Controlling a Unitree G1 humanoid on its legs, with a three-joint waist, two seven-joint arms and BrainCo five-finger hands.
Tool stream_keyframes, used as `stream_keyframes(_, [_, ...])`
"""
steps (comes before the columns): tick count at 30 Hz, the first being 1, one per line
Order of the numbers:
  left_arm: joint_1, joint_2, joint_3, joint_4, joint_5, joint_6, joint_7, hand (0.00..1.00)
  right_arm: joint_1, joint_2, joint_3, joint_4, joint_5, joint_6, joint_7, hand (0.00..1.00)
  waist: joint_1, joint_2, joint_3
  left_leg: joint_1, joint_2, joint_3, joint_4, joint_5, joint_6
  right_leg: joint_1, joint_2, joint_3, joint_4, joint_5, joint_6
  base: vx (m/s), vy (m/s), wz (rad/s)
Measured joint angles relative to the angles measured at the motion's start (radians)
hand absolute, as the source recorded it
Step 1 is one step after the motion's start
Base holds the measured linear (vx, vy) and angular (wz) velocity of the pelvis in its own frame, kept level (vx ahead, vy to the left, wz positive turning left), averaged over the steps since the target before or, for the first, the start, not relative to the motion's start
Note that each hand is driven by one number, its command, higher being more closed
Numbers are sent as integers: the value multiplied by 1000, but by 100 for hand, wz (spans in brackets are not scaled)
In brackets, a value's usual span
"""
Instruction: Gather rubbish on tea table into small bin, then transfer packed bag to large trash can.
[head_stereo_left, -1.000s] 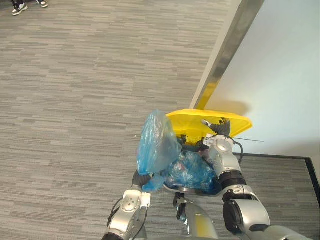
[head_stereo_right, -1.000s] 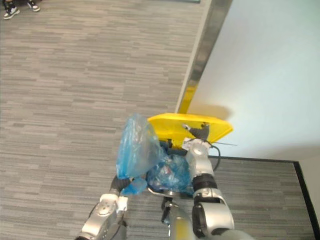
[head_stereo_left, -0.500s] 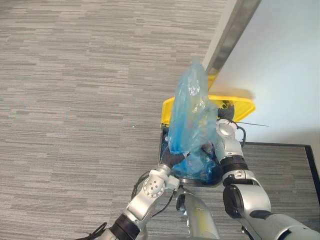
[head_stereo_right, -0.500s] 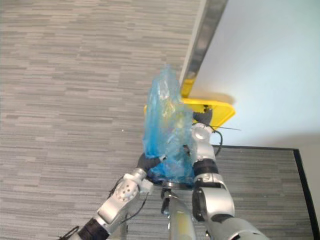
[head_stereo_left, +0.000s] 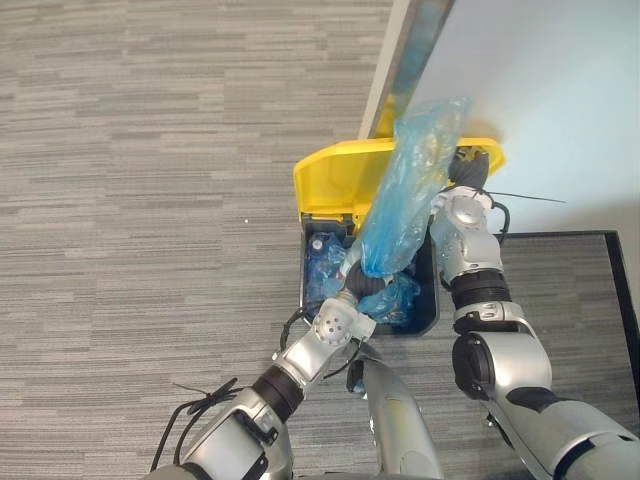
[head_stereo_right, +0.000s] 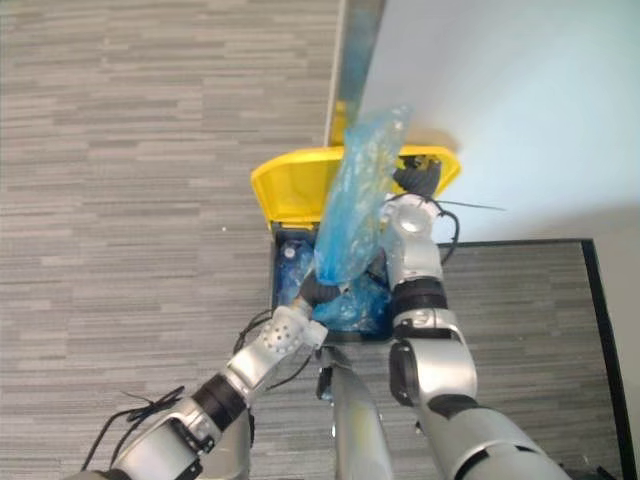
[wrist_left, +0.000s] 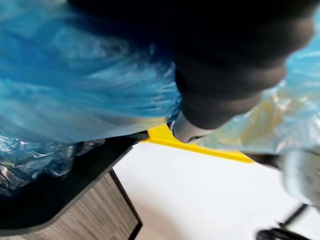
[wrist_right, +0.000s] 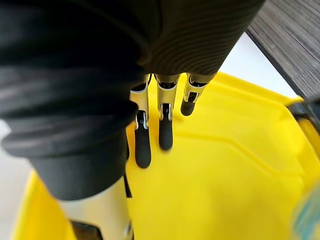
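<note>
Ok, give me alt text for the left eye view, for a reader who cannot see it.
The robot's left hand holds a blue bag over an open dark trash can with more blue plastic inside. Its right hand rests on the can's raised yellow lid, by a white wall, on grey carpet.

Likely an office: grey striped carpet tiles (head_stereo_left: 150, 150) cover the floor. Just past the fingers (wrist_right: 165, 131) of the right hand (head_stereo_left: 468, 172), which lie flat on a bin's yellow lid (wrist_right: 225, 190), stands a plain white wall (head_stereo_left: 560, 80) with a metal edge strip (head_stereo_left: 410, 50).
</note>
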Motion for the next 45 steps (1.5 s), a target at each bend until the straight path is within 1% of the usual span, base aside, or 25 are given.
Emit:
stream_keyframes(5, [-61, -21, 131, 146, 3, 21, 32, 100, -37, -3, 53, -92, 26, -11, -2, 0, -13, -7, 35, -89, 31, 2, 60, -21, -21, -54, 29, 3, -29, 27, -5, 5, -55, -9])
stream_keyframes(6, [-74, -25, 184, 187, 16, 29, 46, 0, -46, -2, 68, -118, 26, -18, -9, 0, -21, -10, 37, -122, 34, 1, 72, -21, -23, -82, 31, 3, -29, 28, -4, 13, -65, -3])
stream_keyframes(11, [-99, -26, 292, 270, 64, 69, 78, 0, -72, -2, 110, -119, 29, -22, -9, 0, -31, -18, 55, -149, 63, 0, 91, -30, -37, -103, 57, 1, -29, 30, -1, 26, -70, -6])
stream_keyframes(14, [-112, -28, 323, 271, 81, 74, 95, 0, -92, -5, 124, -119, 40, -25, -13, 0, -36, -19, 56, -180, 73, 2, 90, -27, -35, -129, 62, -1, -30, 29, 0, 23, -96, 7])
stream_keyframes(15, [-124, -29, 334, 272, 81, 79, 95, 0, -98, -11, 139, -119, 48, -27, -13, 0, -36, -20, 57, -188, 83, 1, 79, -23, -27, -138, 65, -13, -32, 2, 39, 32, -151, -6])
stream_keyframes(16, [-131, -29, 340, 272, 81, 81, 95, 0, -103, -15, 148, -119, 50, -28, -13, 0, -23, -13, 58, -190, 110, 5, 66, -18, -25, -170, 71, -19, 37, -3, 21, 71, -144, 36])
stream_keyframes(17, [-144, -32, 351, 272, 86, 85, 93, 0, -111, -20, 153, -117, 67, -28, -22, 0, -55, -19, 63, -213, 111, 8, 91, -5, -67, -217, 65, 126, 204, -45, -86, 77, -118, 36])
stream_keyframes(18, [-153, -32, 354, 272, 92, 86, 95, 0, -116, -21, 157, -111, 67, -28, -22, 0, -54, -20, 66, -218, 121, -1, 97, 0, -78, -220, 73, 110, 200, -41, -67, 84, -130, 34])
stream_keyframes(19, [-167, -35, 353, 276, 100, 87, 93, 0, -125, -21, 161, -108, 68, -28, -18, 0, -40, -22, 67, -244, 116, -4, 118, 1, -75, -214, 72, 81, 156, -17, -47, 18, -94, -25])
stream_keyframes(20, [-179, -43, 351, 275, 100, 87, 92, 0, -154, -20, 163, -101, 69, -28, -17, 0, -34, -22, 67, -269, 107, 0, 165, -6, -64, -215, 72, 69, 124, 16, -57, -20, -84, -26])
stream_keyframes(21, [-182, -46, 351, 276, 100, 87, 93, 0, -161, -21, 170, -97, 69, -28, -14, 0, -37, -22, 67, -274, 103, 3, 178, -7, -61, -215, 72, 69, 114, 24, -59, -59, -29, -21])
stream_keyframes(23, [-186, -55, 351, 276, 100, 87, 92, 0, -163, -22, 190, -96, 69, -28, 1, 0, -38, -22, 67, -300, 99, 29, 219, -23, -46, -205, 64, 46, 83, 46, -48, -83, 13, -19])
stream_keyframes(24, [-182, -57, 351, 276, 100, 87, 92, 0, -163, -21, 205, -95, 69, -28, 8, 0, -40, -22, 67, -295, 112, 37, 206, -25, -50, -187, 65, 39, 54, 52, -38, -85, 13, -15])
stream_keyframes(25, [-182, -57, 348, 276, 100, 87, 92, 0, -163, -21, 207, -95, 67, -28, 11, 0, -41, -20, 67, -293, 120, 36, 187, -18, -45, -177, 66, 35, 30, 35, -14, -52, -70, 22])
stream_keyframes(26, [-174, -58, 347, 276, 100, 87, 91, 0, -162, -22, 204, -88, 65, -28, 13, 0, -45, -17, 73, -267, 131, 44, 152, 0, -68, -177, 66, 94, 184, 62, -110, 25, -104, 47])
stream_keyframes(27, [-159, -55, 347, 269, 101, 86, 92, 0, -169, -21, 207, -70, 64, -30, 15, 0, -40, -19, 72, -255, 126, 32, 135, 22, -84, -146, 69, 83, 143, 65, -103, 42, -97, 42])
stream_keyframes(30, [-152, -52, 348, 267, 101, 87, 93, 0, -174, -18, 207, -64, 63, -30, 30, 0, -10, -19, 71, -250, 103, 7, 150, 36, -47, -121, 68, 70, 92, 101, -101, -17, -48, -7])
stream_keyframes(32, [-146, -53, 346, 250, 101, 87, 93, 0, -164, -17, 212, -63, 63, -30, 52, 0, -13, -19, 71, -263, 92, 29, 186, 25, -38, -105, 56, 46, 73, 118, -95, -83, 71, -13])
stream_keyframes(33, [-142, -53, 341, 245, 101, 87, 92, 0, -156, -18, 217, -63, 62, -30, 57, 0, -20, -19, 71, -255, 86, 30, 172, 30, -45, -94, 49, 49, 64, 118, -91, -63, 66, 8])
stream_keyframes(35, [-121, -52, 330, 232, 101, 87, 92, 0, -124, -16, 218, -63, 59, -31, 63, 0, -19, -19, 71, -225, 75, 25, 139, 55, -54, -56, 40, 49, 30, 125, -81, -47, 41, 28])
stream_keyframes(38, [-55, -42, 329, 178, 101, 86, 93, 0, -56, 14, 218, -64, 22, -33, 72, 0, -4, -21, 67, -180, 66, 21, 113, 67, -50, -5, 30, 48, 9, 131, -73, -42, 20, 21])
stream_keyframes(39, [-27, -33, 316, 141, 101, 86, 93, 0, -23, 24, 217, -64, 20, -34, 80, 0, 3, -32, 60, -165, 51, 18, 82, 86, -49, 3, 18, 50, 3, 132, -72, -14, 6, 26])
stream_keyframes(42, [49, -8, 287, 49, 101, 84, 89, 0, 46, 41, 214, -66, -17, -34, 97, 0, 20, -32, 59, -132, 47, 6, 84, 86, -45, 47, 16, 43, -9, 138, -64, 2, 10, 12])
stream_keyframes(43, [67, -3, 287, 31, 101, 82, 88, 0, 64, 46, 210, -66, -20, -34, 102, 0, 18, -32, 59, -122, 47, 3, 78, 86, -46, 58, 14, 42, -8, 138, -64, 19, 33, 16])
stream_keyframes(45, [173, 29, 275, -50, 96, 59, 69, 0, 164, 65, 186, -67, -54, -33, 114, 0, 30, -41, 27, -82, 35, 0, 46, 89, -42, 87, 5, 42, -10, 136, -60, 40, 33, 16])
